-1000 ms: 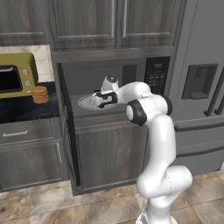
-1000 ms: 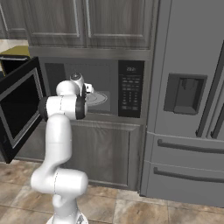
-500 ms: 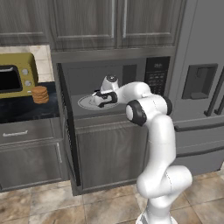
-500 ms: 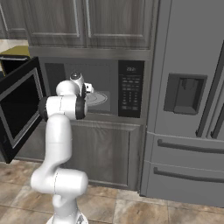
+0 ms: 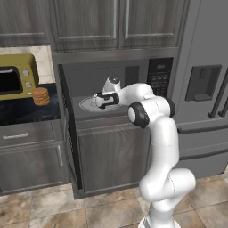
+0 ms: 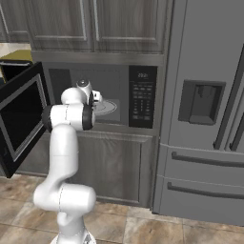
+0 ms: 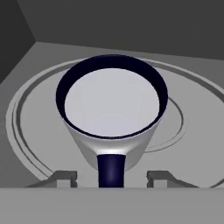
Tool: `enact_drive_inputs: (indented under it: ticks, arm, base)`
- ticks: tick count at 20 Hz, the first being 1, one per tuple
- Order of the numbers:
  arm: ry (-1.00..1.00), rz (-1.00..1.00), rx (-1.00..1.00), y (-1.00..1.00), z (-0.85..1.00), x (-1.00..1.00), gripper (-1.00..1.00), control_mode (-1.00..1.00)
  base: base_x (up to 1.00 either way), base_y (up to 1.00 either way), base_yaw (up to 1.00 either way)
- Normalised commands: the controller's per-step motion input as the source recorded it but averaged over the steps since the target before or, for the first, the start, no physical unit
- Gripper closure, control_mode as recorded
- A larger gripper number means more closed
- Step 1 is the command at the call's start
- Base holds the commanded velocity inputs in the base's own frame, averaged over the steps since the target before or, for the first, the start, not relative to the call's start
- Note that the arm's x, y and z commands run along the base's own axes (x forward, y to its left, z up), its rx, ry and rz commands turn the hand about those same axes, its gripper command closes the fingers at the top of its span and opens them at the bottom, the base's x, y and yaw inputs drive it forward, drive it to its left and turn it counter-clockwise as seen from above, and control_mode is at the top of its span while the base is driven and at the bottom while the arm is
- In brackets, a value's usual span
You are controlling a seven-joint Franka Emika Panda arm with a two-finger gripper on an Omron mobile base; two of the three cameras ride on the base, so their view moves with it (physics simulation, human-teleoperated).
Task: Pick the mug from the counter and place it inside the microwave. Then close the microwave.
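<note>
The gripper (image 7: 111, 177) stands parted on either side of the mug's dark handle, not clamping it. The mug (image 7: 111, 109) sits upright on the turntable (image 7: 30, 131) inside the microwave (image 5: 133, 75). Best retreat straight back, avoiding the handle.

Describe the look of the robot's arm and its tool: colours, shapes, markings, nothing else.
The arm is glossy white, made of rounded tubular links with dark, almost black bands at the joints, rising from a bulbous white base. No cables or markings are visible. The tool ends in two small grey finger tips, blocky and squared, seen in the hand view.
</note>
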Motion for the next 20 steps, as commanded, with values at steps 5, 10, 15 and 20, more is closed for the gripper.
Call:
enact_drive_inputs:
  ticks: [5, 10, 15, 20]
  arm:
    - [0.0, -0.01, 0.01, 0.0, 0.0, -0.13, -1.0, -1.0]
    - [0.0, -0.08, 0.01, 0.0, -0.07, -0.64, -1.0, -1.0]
    - [0.0, -0.1, 0.0, 0.0, 0.0, -0.73, -1.0, -1.0]
    - [-0.04, -0.11, 0.0, 0.0, 0.14, -0.6, -1.0, -1.0]
  base:
    - [0.0, 0.0, 0.0]
    - [0.0, 0.0, 0.0]
    - [0.0, 0.0, 0.0]
    - [0.0, 0.0, 0.0]
